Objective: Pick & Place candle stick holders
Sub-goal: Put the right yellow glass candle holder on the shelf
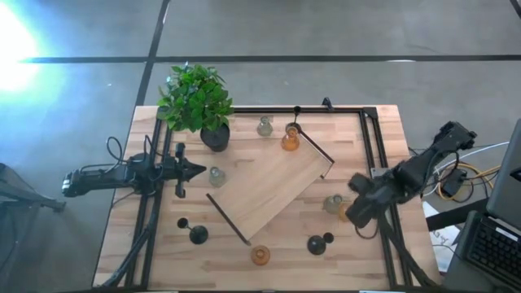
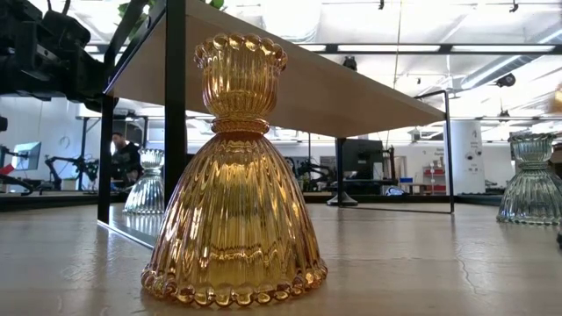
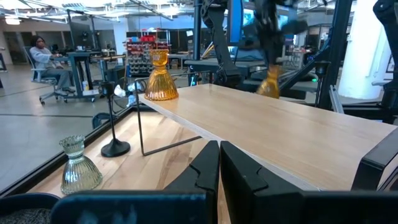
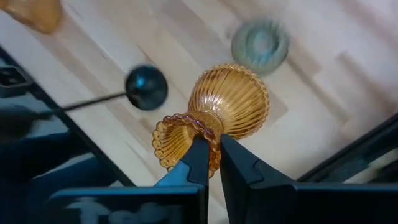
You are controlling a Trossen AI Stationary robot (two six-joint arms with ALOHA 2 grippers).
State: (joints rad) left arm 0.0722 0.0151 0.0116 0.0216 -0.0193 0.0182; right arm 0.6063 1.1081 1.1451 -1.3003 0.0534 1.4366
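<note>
Precariously pinched: right pincer (image 4: pixel 211 152) clamped tight on the beaded rim of an amber candle stick holder (image 4: pixel 227 112), apparently lifted clear of the table (image 1: pixel 358 260), near its 3 o'clock edge. Likely to twist or slide free, judging by so narrow a bite on ribbed glass with the heavy bulb swinging beyond the fingertips. Could also knock the pale green holder (image 4: pixel 260 43) just at 12 o'clock of the bulb, or the black stemmed holder (image 4: pixel 146 87) at 9 o'clock. Left pincer (image 1: pixel 195 171) shut on nothing, parked at the table's 9 o'clock side.
</note>
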